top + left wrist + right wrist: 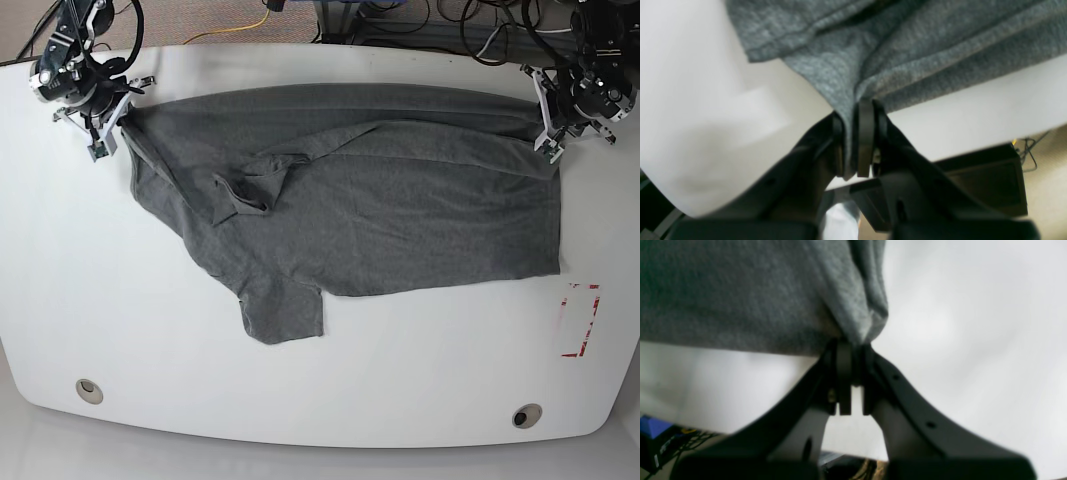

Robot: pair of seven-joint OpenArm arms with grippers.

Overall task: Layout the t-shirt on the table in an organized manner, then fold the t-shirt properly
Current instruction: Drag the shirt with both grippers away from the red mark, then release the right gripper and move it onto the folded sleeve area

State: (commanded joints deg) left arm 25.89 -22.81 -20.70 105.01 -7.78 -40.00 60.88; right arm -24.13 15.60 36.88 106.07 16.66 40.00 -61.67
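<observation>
The dark grey t-shirt (400,210) lies spread across the far half of the white table (150,330), stretched between both arms, with a folded wrinkle near its left middle and one sleeve pointing toward the front. At the far right, my left gripper (549,128) is shut on a corner of the cloth. In the left wrist view the t-shirt (907,43) bunches into the left gripper (858,108). My right gripper (117,118) pinches the far left corner. The right wrist view shows the t-shirt (740,290) gathered into the right gripper (851,345).
A red tape rectangle (580,320) marks the table near its right edge. Two round grommet holes (89,390) (526,415) sit near the front edge. Cables and dark equipment (400,20) lie on the floor beyond the far edge.
</observation>
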